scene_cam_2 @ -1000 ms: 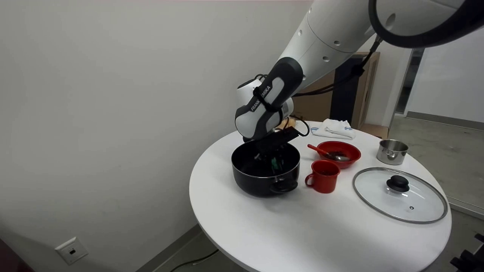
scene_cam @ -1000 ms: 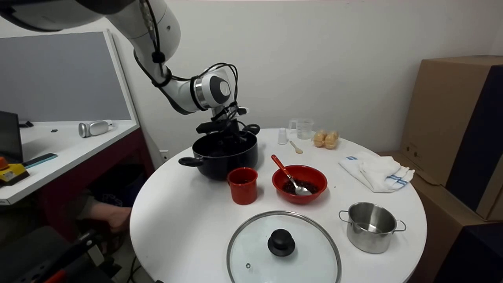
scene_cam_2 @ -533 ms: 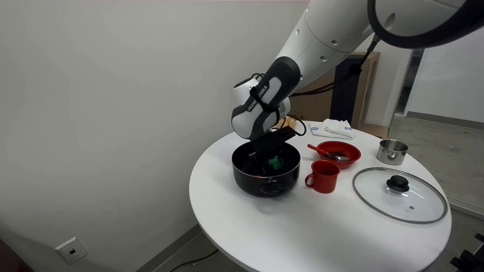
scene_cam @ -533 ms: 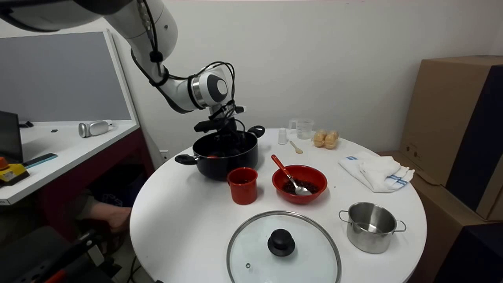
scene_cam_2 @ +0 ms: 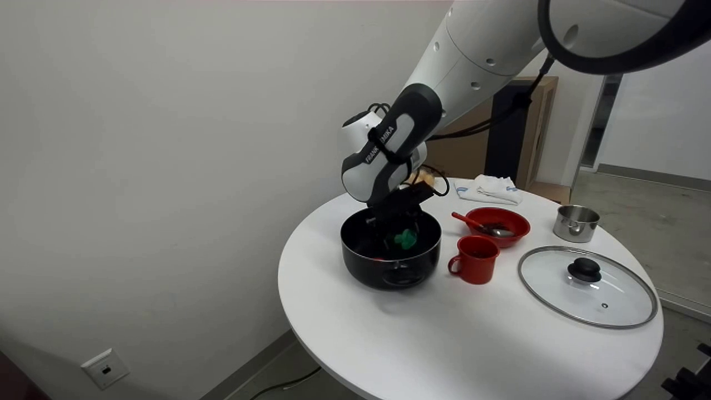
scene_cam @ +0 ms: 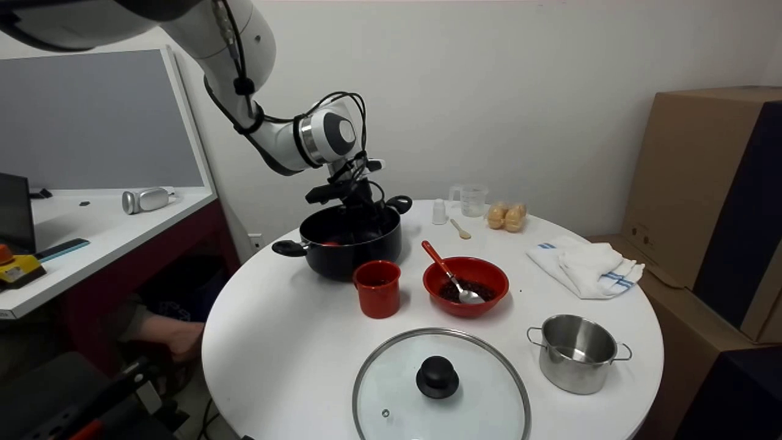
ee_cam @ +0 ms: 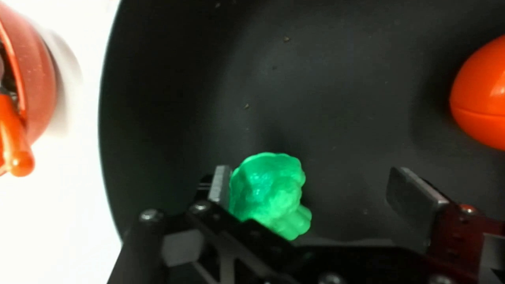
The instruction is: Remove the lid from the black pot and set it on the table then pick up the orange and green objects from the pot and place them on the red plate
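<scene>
Nearest me, at six o'clock on the counter (scene_cam: 275, 354), the lid (scene_cam: 440, 385); mid-counter, the red bowl (scene_cam: 467, 310); at eleven, the black pot (scene_cam: 333, 260) holding the orange piece (ee_cam: 482, 94) and, between the wide-parted jaws of the gripper (ee_cam: 314, 186), the green piece (ee_cam: 272, 193), perhaps touching one.

In an exterior view, an open black cooking pot (scene_cam: 351, 261) stands at the far left of the round white table (scene_cam: 287, 360). The shallow red bowl (scene_cam: 467, 310) sits upright right of the pot; the steel-rimmed, black-knobbed glass lid (scene_cam: 441, 391) lies flat on the near side. Inside the pot, in the wrist view, a green toy broccoli (ee_cam: 268, 191) lies left of a glossy orange egg-shaped piece (ee_cam: 481, 94).
</scene>
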`<state>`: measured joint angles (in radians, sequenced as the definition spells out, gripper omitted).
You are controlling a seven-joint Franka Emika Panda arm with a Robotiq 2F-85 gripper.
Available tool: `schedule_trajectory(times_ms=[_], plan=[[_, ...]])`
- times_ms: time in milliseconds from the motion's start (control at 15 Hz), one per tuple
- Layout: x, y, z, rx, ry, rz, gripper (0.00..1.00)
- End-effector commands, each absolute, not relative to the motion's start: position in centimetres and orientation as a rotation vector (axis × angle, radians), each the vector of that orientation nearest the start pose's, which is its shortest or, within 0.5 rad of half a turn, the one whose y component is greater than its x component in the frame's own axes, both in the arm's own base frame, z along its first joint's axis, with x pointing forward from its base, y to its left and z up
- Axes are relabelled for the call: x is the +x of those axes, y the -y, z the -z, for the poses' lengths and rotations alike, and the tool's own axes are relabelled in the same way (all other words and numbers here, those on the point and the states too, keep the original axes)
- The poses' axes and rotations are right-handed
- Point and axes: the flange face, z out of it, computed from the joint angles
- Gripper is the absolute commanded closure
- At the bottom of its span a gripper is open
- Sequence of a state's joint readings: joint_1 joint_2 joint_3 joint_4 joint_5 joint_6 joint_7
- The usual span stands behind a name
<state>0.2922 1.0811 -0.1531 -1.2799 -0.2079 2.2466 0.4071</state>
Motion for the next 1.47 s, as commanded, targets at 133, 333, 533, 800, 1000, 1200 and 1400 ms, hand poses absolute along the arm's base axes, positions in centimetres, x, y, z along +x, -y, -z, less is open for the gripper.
schedule_trajectory(times_ms=[133, 333, 533, 800, 1000, 1200, 1400], plan=[[73.1, -10.5, -9.2, -3.529, -0.233, 0.169, 0.01], [73.1, -10.7, -8.9, -3.541, -0.276, 0.210, 0.08], [72.7, -11.3, -8.2, -3.560, -0.274, 0.208, 0.01], [72.4, -12.2, -7.6, -3.570, -0.252, 0.196, 0.25], [72.2, -12.6, -7.4, -3.572, -0.251, 0.188, 0.45], [72.2, -12.9, -7.5, -3.572, -0.250, 0.201, 0.69], [72.3, -13.0, -7.9, -3.570, -0.246, 0.220, 0.80]])
